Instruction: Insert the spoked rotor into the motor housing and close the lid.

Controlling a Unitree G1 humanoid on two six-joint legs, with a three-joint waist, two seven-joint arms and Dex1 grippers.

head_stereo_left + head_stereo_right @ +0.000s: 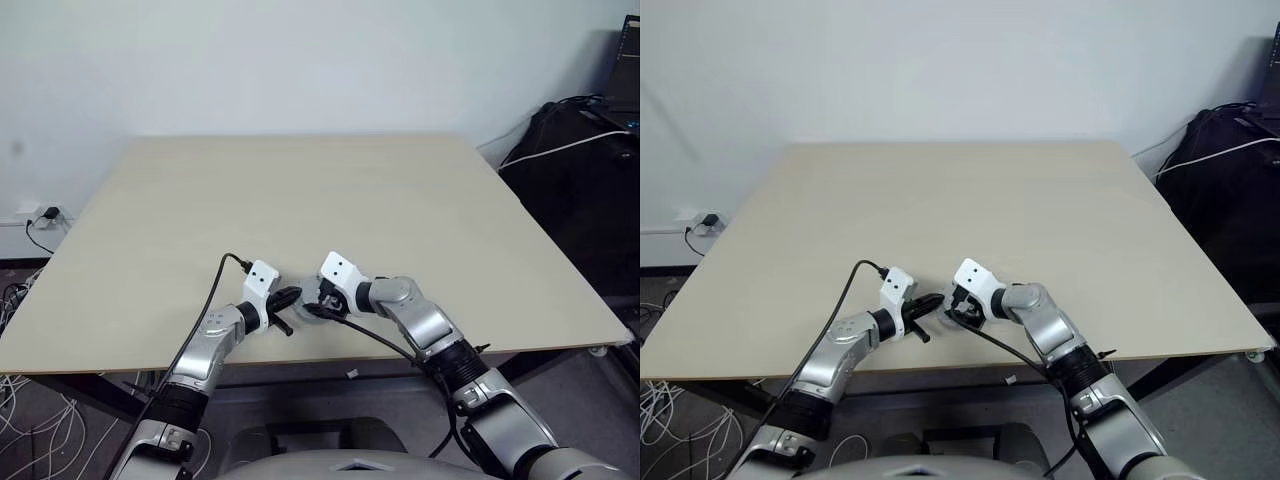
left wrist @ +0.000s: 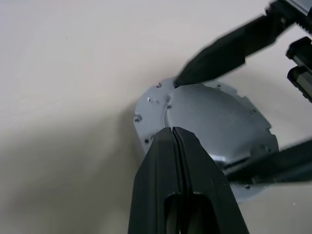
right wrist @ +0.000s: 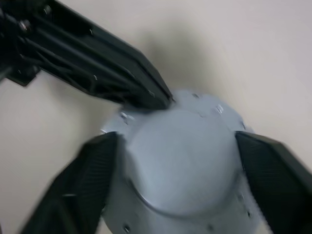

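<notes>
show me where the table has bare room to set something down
Bare: the whole table from the far edge down to the grippers, plus both near corners. Crowded: the near-edge middle, where the left gripper and right gripper meet over the lid.

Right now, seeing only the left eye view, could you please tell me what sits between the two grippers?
Observer: A dull grey lid, smooth face up, with a raised centre.
Operator: Thank you. Is the right gripper around it?
Observer: Yes. The right gripper is open, with one finger on each side of the lid.
Operator: And the left one?
Observer: The left gripper is shut, with its tips at the lid's screw-holed rim.
</notes>
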